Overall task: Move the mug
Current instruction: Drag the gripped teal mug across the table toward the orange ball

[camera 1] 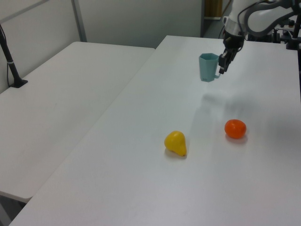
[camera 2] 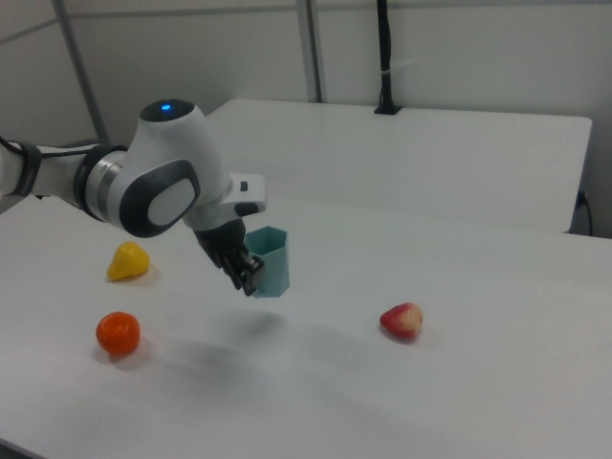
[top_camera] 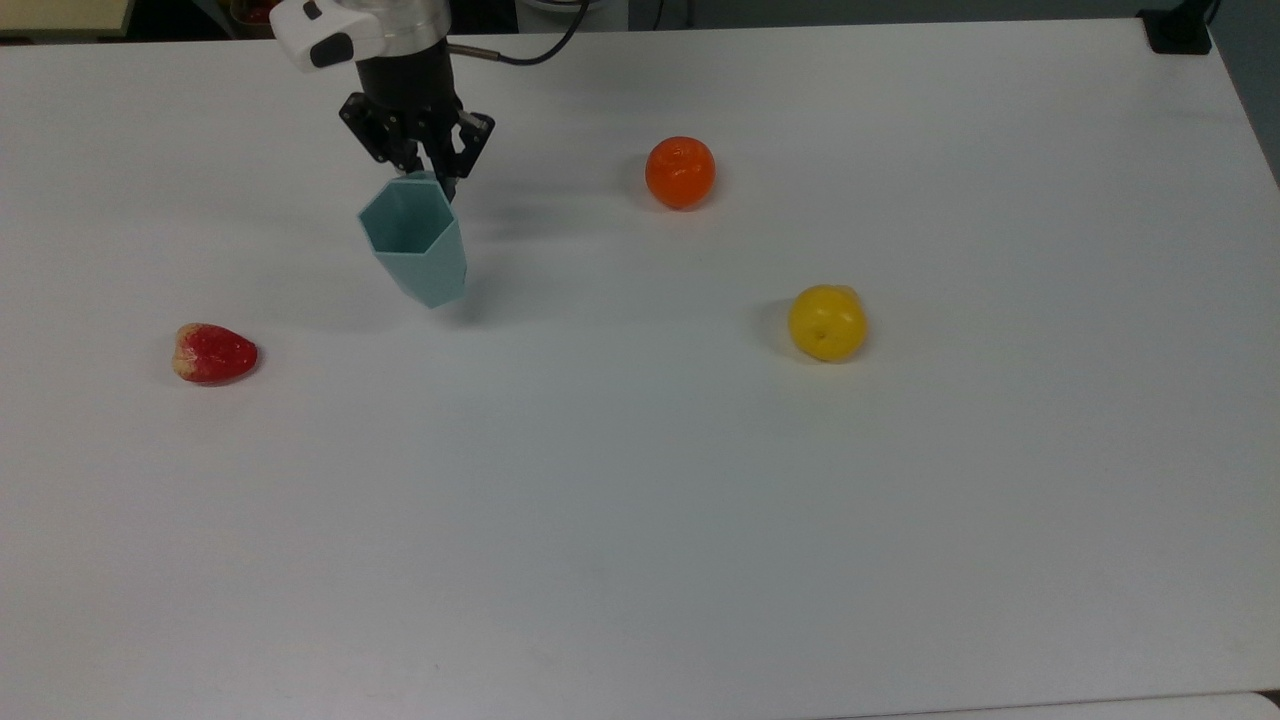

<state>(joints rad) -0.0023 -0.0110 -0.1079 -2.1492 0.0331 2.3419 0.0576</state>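
The pale teal faceted mug hangs in the air above the white table, held upright by its small tab handle. My gripper is shut on that handle at the rim, on the mug's far side in the top view. In the left view the mug floats clear of the tabletop, with the gripper on its right. In the right view the mug sits just right of the gripper, and its shadow lies on the table below.
A red strawberry lies at the top view's left. An orange and a yellow lemon-like fruit sit toward the top view's right. A second table adjoins on the left view's left, and a black post stands behind.
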